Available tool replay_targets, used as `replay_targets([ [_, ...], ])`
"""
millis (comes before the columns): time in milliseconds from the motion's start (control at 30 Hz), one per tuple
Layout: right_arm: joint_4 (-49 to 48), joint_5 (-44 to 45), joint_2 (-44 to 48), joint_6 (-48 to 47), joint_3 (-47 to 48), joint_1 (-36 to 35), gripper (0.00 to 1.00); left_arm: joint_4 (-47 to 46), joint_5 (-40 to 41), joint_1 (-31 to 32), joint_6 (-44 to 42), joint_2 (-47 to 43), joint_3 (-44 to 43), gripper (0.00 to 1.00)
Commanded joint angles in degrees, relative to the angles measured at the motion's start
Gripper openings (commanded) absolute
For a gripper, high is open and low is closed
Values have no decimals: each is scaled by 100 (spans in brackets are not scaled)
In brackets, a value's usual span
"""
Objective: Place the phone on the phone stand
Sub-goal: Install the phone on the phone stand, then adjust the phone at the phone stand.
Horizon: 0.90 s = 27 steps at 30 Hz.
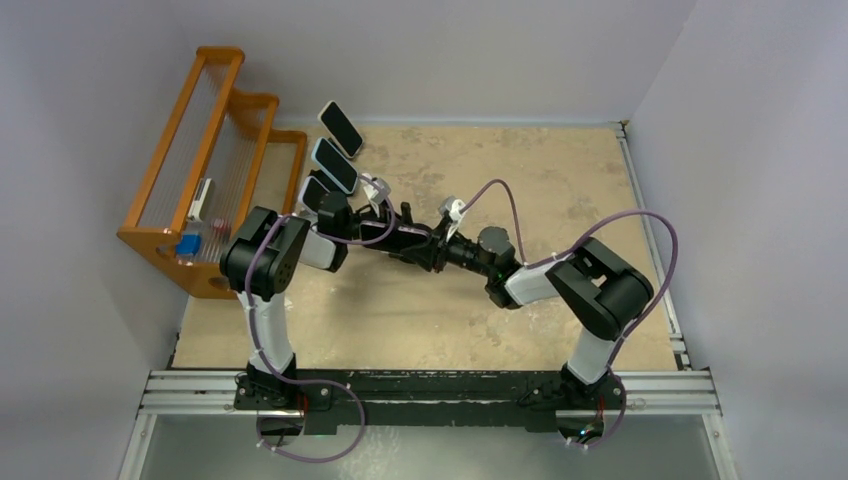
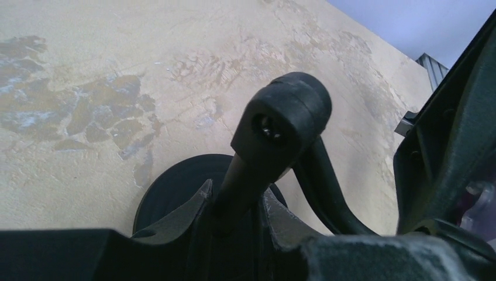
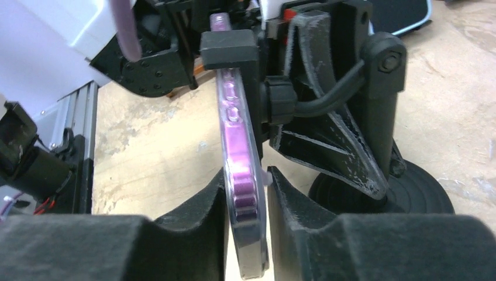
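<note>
Between right gripper jaws, purple phone

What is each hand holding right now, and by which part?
Left hand grips the phone stand by its stem. Right hand brackets the phone at its free end; whether it presses cannot be told.

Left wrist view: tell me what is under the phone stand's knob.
Under the knob, the stem runs down between the left claw's fingers toward a round black base on the table. The claw covers the stem's foot and the base's near part.
</note>
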<state>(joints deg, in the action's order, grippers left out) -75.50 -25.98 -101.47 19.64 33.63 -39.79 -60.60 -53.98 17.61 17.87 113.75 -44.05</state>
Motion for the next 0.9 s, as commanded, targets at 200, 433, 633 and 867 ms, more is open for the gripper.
replay_targets([
  [200, 973, 530, 865, -481, 407, 155, 70, -267, 550, -4, 573, -9, 220, 0],
  [433, 1667, 1004, 2518, -177, -246, 157, 94, -116, 1760, 170, 452, -118, 203, 0],
  [633, 2954, 2692, 3716, 2380, -682, 158, 97, 161, 3349, 573, 221, -484, 230, 0],
  [867, 3969, 3569, 3562, 5950, -978, 163, 99, 121, 4066, 977, -199, -451, 99, 0],
])
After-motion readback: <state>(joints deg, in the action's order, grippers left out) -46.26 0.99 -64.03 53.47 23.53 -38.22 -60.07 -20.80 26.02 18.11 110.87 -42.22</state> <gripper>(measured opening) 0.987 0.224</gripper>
